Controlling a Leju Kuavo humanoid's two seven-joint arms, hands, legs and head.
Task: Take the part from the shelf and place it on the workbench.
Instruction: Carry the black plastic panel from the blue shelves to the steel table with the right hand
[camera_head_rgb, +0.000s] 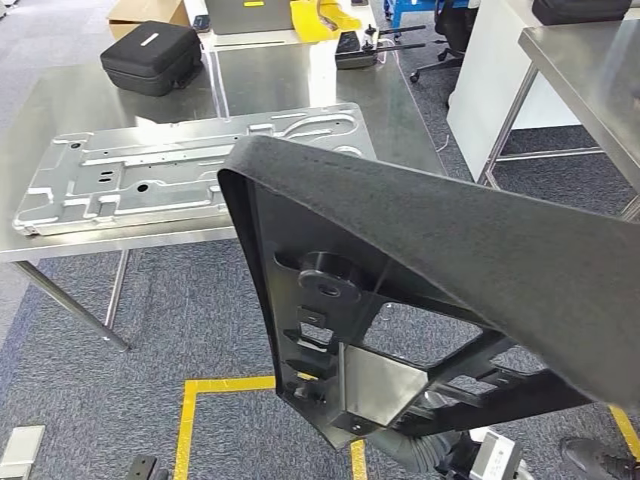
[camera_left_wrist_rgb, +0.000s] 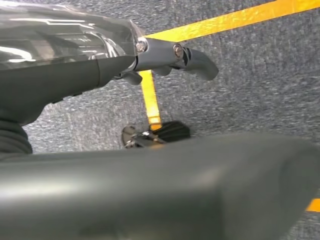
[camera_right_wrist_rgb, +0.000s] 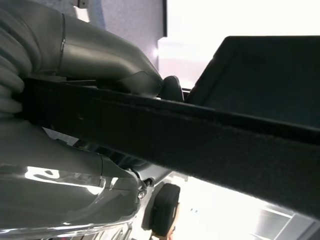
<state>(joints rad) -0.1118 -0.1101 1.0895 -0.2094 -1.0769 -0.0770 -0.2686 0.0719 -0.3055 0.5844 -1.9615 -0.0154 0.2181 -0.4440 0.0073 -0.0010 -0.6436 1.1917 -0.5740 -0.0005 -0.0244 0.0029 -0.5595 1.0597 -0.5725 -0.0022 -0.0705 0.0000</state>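
My right hand (camera_right_wrist_rgb: 75, 125) clamps the felt-covered edge of the large black part (camera_head_rgb: 423, 270), thumb on one face and fingers on the other. I carry the part tilted above the grey carpet (camera_head_rgb: 196, 320) and a yellow floor line (camera_head_rgb: 189, 420). My left hand (camera_left_wrist_rgb: 166, 55) hangs over the same carpet, fingers apart, grasping nothing. Beyond the part stands the steel workbench (camera_head_rgb: 68, 110) (a pressed metal panel (camera_head_rgb: 151, 175) lies on it), with a black case (camera_head_rgb: 151, 55) at the far side.
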